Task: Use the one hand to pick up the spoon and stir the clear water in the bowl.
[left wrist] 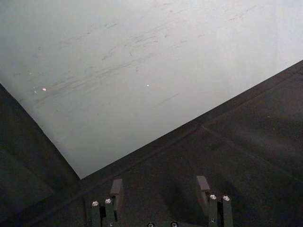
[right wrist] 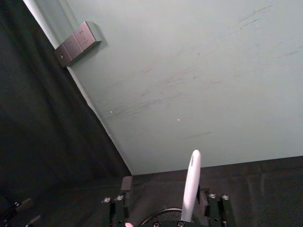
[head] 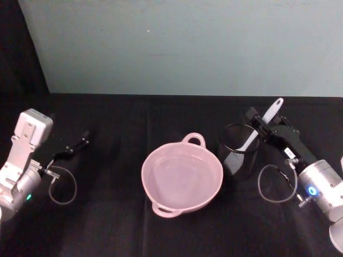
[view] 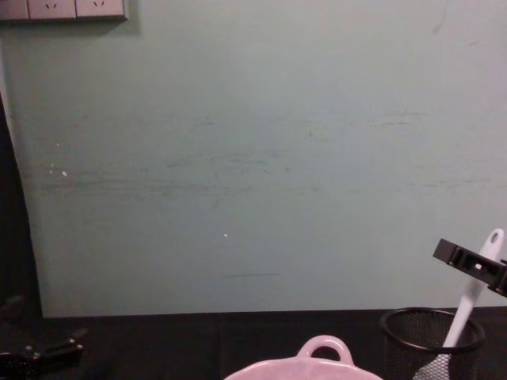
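The white spoon [head: 262, 124] stands head-down in a black wire-mesh cup [head: 238, 156], its handle leaning up and to the right. My right gripper [head: 264, 125] is at the handle's upper part, open. In the right wrist view the handle [right wrist: 191, 189] rises between the two spread fingers, close to one of them. In the chest view a black finger [view: 458, 255] sits beside the handle [view: 473, 286]. The pale pink bowl [head: 182, 199] holds clear water and sits at the table's middle, left of the cup. My left gripper [head: 81, 142] rests open at the far left, holding nothing.
A black cloth covers the table [head: 118, 225]. A pale green wall panel [head: 182, 48] stands right behind it. The mesh cup almost touches the bowl's right rim. Grey cables loop beside both wrists [head: 63, 187].
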Motion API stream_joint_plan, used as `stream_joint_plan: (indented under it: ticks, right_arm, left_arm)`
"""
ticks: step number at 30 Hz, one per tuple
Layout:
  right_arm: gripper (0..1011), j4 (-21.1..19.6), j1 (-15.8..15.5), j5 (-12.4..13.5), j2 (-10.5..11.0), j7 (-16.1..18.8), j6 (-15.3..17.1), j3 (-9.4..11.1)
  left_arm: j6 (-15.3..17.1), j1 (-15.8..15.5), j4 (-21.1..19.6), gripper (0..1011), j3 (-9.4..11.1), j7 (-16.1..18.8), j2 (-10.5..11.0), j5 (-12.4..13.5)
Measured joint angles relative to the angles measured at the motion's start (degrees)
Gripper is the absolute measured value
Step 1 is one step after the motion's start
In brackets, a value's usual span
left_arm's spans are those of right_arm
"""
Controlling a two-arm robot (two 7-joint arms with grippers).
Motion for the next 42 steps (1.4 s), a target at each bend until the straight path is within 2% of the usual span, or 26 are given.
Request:
stream_joint_plan:
  ticks: [7, 19, 25, 32, 34, 42]
  right_arm:
    - [1002, -0.02, 0.0, 0.0, 0.0, 0.0, 0.0, 0.0]
    - [1003, -0.02, 0.0, 0.0, 0.0, 0.0, 0.0, 0.0]
    - [1003, -0.54, 0.01, -3.23, 1.12, -1.68, 0.52, -0.61]
    - [1002, -1.69, -0.73, -8.1, 2.22, -4.84, 1.01, -0.09]
    - [1002, -1.81, -0.79, -8.57, 2.29, -5.03, 1.04, -0.06]
    - [1003, -5.11, -2.43, -15.22, 3.84, -7.93, 1.39, -0.28]
  left_arm:
    - [0.0, 0.0, 0.0, 1005, 0.0, 0.0, 0.0, 0.0]
    - [0.0, 0.0, 0.0, 1005, 0.0, 0.0, 0.0, 0.0]
    - [0.0, 0.0, 0.0, 1005, 0.0, 0.0, 0.0, 0.0]
    - [0.0, 0.0, 0.0, 1005, 0.0, 0.0, 0.0, 0.0]
    - [0.0, 0.0, 0.0, 1005, 0.0, 0.0, 0.0, 0.0]
    - [0.0, 0.0, 0.0, 1005, 0.0, 0.0, 0.0, 0.0]
